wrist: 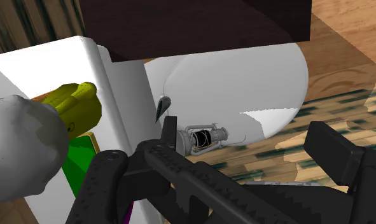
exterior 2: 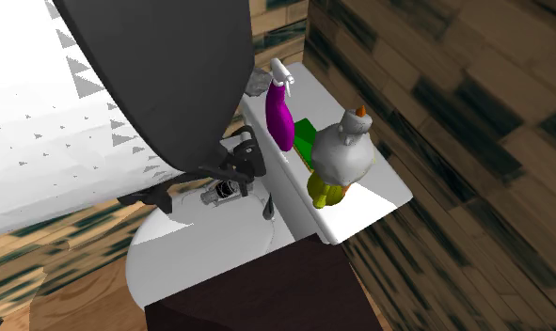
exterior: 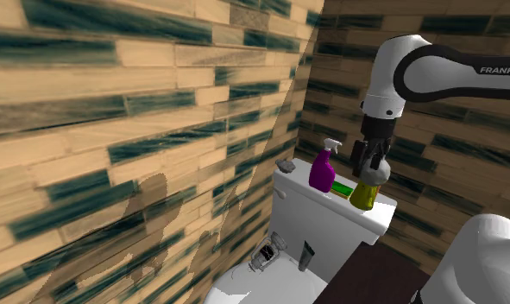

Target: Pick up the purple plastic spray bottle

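**A:** Where's the purple spray bottle (exterior: 321, 173)?

**B:** Upright on the toilet tank lid (exterior 2: 384, 183), at the shoulder view's left end of a row of three. The green box (exterior: 342, 186) is just beside it and the yellow bottle (exterior: 365, 192) is past that. A small grey object (exterior: 286, 164) sits on the bottle's other side, apart from it.

**A:** End effector (exterior: 370, 164)?

**B:** Released, fingers apart, nothing in them. It hangs by the yellow-bottle end of the tank, near the target but not at it. The wrist view looks past the tank front onto the toilet bowl (wrist: 256, 70).

**A:** Handling?

**B:** My read: plastic, so light, though I can't tell the fill level. The wall is smooth and glossy, so probably slippery, and it may give a bit under a hard clamp. It's tall on a small base with the white trigger head (exterior: 332, 144) on top, so a nudge could tip it.

**A:** Grasp point?

**B:** Upper body, where it tapers toward the neck below the trigger. That part looks narrow enough to span, and the trigger head above should stop it sliding out. Avoid the trigger itself, since it would likely pivot.

**A:** Clearance?

**B:** Tight on the green-box side, because one finger has to go into that gap. Come in square and squeeze moderately.
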You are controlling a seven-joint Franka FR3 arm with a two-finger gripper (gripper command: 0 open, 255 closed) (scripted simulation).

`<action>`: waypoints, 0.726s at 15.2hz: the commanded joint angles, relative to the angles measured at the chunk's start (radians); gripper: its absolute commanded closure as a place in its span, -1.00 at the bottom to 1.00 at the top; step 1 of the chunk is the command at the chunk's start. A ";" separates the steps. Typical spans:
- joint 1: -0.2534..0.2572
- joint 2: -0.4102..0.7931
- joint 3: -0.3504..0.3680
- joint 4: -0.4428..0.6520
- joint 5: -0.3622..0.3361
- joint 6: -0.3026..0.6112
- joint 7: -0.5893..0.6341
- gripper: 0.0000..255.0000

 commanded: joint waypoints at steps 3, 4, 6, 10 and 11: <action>-0.008 0.068 -0.035 0.043 -0.023 0.021 -0.045 -1.00; -0.011 0.103 -0.051 0.066 -0.033 0.031 -0.067 -1.00; -0.016 0.173 -0.084 0.117 -0.050 0.048 -0.111 -1.00; -0.022 0.319 -0.144 0.232 -0.068 0.073 -0.199 -1.00; -0.023 0.356 -0.158 0.264 -0.070 0.077 -0.222 -1.00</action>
